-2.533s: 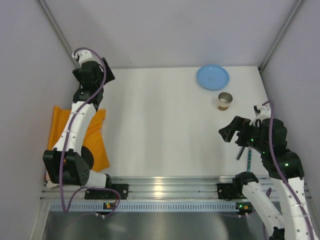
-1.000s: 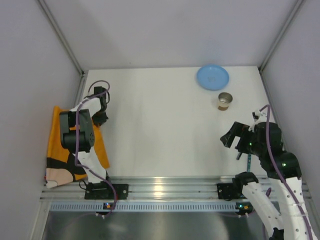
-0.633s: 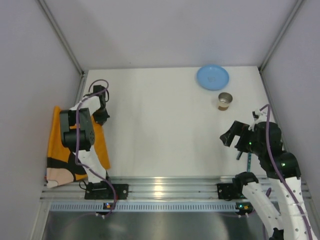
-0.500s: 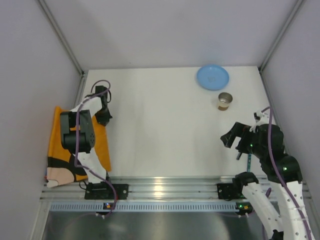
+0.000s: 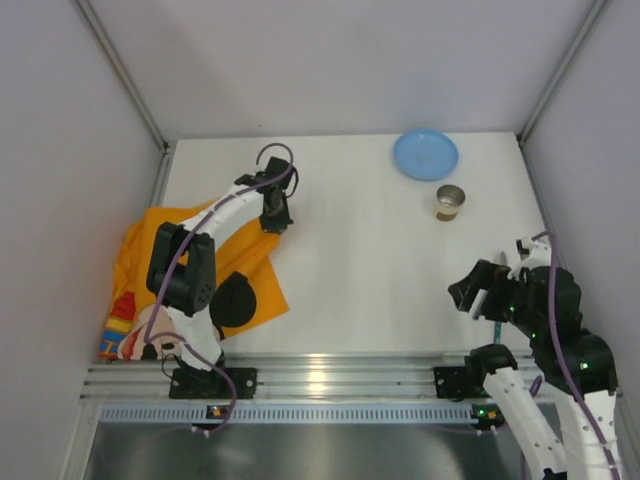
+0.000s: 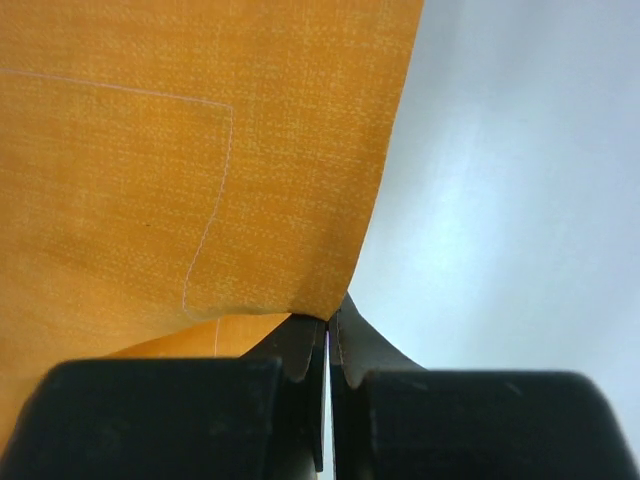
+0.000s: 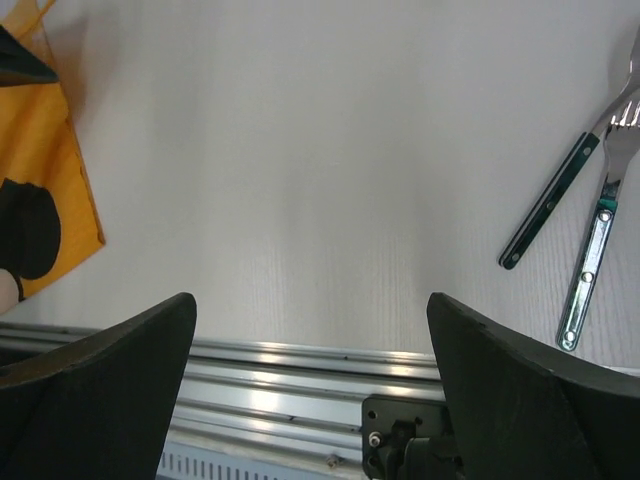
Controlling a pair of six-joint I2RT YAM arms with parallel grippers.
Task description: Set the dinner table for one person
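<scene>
Dinner table (image 5: pixel 350 260) under both arms, white and matte, with no place setting laid on it yet. Looks like an early step of the job: getting the orange placemat (image 5: pixel 255 270) out onto the white surface. Left gripper (image 5: pixel 275 218) pressed together on one corner of that cloth, pinching the fabric edge tight in the wrist view. Corner carried out over the left part of the table, with the rest trailing back toward the near left and some of it past the table's left edge. Rumpled rather than flat, and not squared to the near edge. Right gripper (image 5: pixel 472 290) spread wide and holding nothing, hanging over the near right side. Blue plate (image 5: pixel 425 155) at the far right, well apart from the cloth. Metal cup (image 5: pixel 450 201) upright just on the near side of it, not touching. Two utensils (image 7: pixel 548 205) lying side by side on the table at the near right, beside the right arm; fork tines on one, the other cut off by the frame edge and hard to name. Judging by that layout, almost everything left to do: spread and straighten the cloth, then bring plate, cup and utensils over to it.
</scene>
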